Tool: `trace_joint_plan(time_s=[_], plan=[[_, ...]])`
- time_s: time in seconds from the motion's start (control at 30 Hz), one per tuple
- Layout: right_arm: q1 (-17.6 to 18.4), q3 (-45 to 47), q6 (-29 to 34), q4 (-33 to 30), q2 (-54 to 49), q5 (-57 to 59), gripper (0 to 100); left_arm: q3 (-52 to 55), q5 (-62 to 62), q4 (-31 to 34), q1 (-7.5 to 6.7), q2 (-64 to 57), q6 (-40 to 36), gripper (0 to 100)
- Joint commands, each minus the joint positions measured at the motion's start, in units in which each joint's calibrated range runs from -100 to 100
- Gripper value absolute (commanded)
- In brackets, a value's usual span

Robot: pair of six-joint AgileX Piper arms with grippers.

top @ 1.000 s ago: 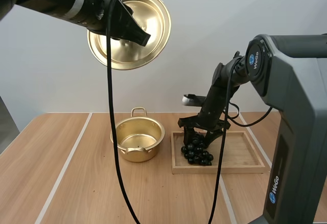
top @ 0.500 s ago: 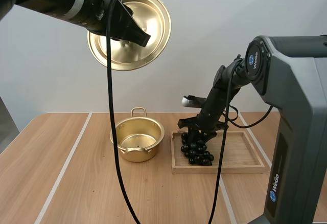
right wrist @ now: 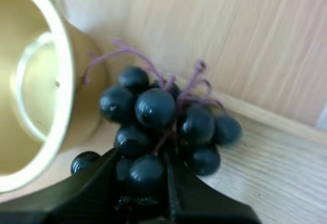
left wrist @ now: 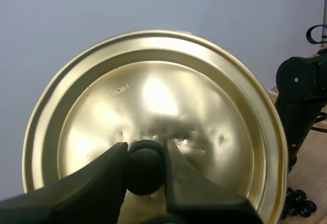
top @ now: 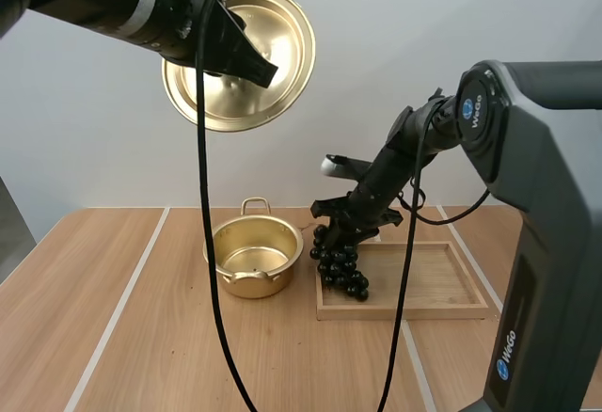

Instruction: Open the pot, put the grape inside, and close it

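High above the table's left, my left gripper (top: 252,64) is shut on the black knob (left wrist: 145,166) of the gold lid (top: 240,55), whose outer face is turned to the high camera. In the left wrist view the two fingers (left wrist: 110,170) pinch the knob against the lid (left wrist: 153,101). My right gripper (top: 340,219) is shut on the top of a dark grape bunch (top: 340,266), which hangs over the wooden tray's (top: 433,278) left end, beside the open gold pot (top: 252,285). Near my right gripper (right wrist: 143,169) the grapes (right wrist: 153,109) hang clear of the pot's wall (right wrist: 76,96).
The pot stands uncovered and holds nothing, left of the tray. Pale seams run across the wooden table (top: 141,337). The tray's rim (right wrist: 265,119) lies just under the grapes.
My right gripper has shut on the grapes and raised them up and leftward, from the tray floor toward the pot. The left arm and lid have stayed put.
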Motion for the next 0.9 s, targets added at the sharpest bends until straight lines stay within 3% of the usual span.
trace_joint_plan(time_s=[0.0, 0.37, 0.6, 0.87], plan=[[0.0, 0.1, -1.0, 0.8, -3.4, -0.1, 0, -0.5, -1.5, -1.2, -0.19, -0.3, -0.7, 0], [0.0, -1.1, -1.0, -0.5, -12.7, -0.6, 0, -0.5, -2.5, -1.2, -0.19, -0.7, -0.7, 0], [0.0, -7.9, -0.3, -0.3, -16.9, 1.0, 0, -0.5, -11.9, -2.6, -0.19, -5.1, -0.7, 0], [1.8, -11.1, -1.4, 4.7, -17.1, 2.5, 0, -0.7, -20.3, -6.8, -0.02, -10.5, -0.7, 0]])
